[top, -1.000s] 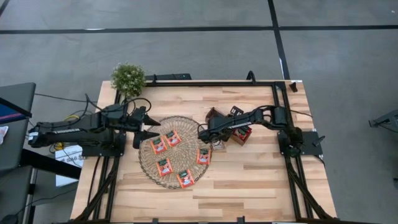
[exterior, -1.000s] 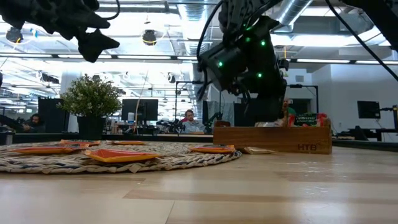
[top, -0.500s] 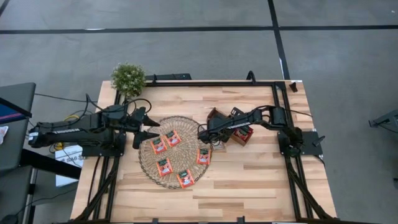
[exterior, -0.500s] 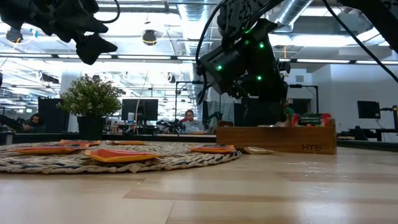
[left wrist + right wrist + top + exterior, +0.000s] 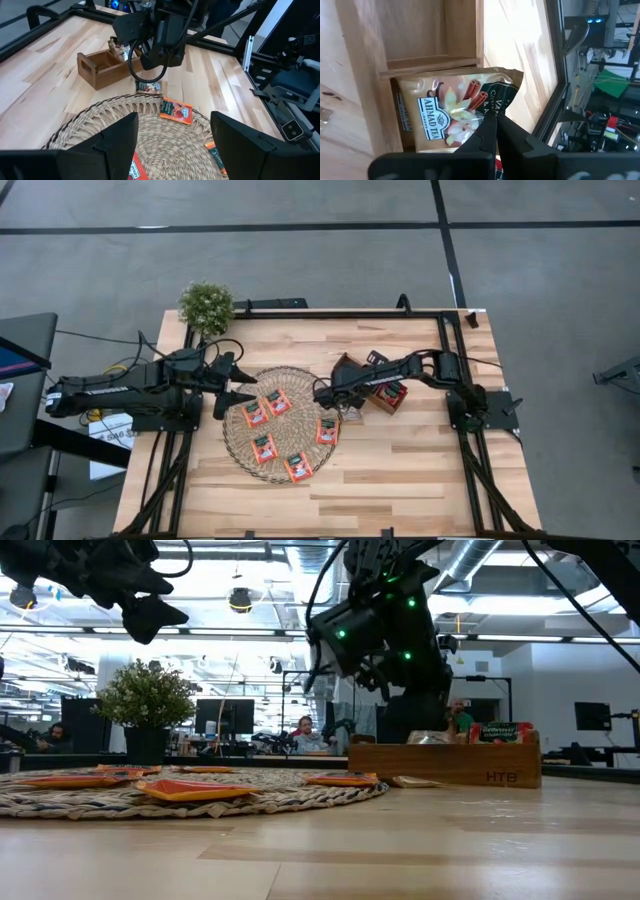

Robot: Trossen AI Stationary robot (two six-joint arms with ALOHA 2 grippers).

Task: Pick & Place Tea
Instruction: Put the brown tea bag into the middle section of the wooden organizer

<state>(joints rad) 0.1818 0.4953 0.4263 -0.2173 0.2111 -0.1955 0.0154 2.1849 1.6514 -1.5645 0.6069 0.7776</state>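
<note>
Five red-orange sachets (image 5: 285,435) lie flat on the wicker mat (image 5: 236,450), nearest the front of the worktop (image 5: 420,470). A green-and-pale sachet (image 5: 149,87) lies on the worktop just beside the mat's rim, toward the wooden tray (image 5: 100,69). Left gripper (image 5: 240,383) hangs over the mat's left edge, fingers apart, empty. Right gripper (image 5: 322,391) is above the mat-tray gap, fingers together, empty. More sachets remain in the tray; I judge the task roughly midway.
</note>
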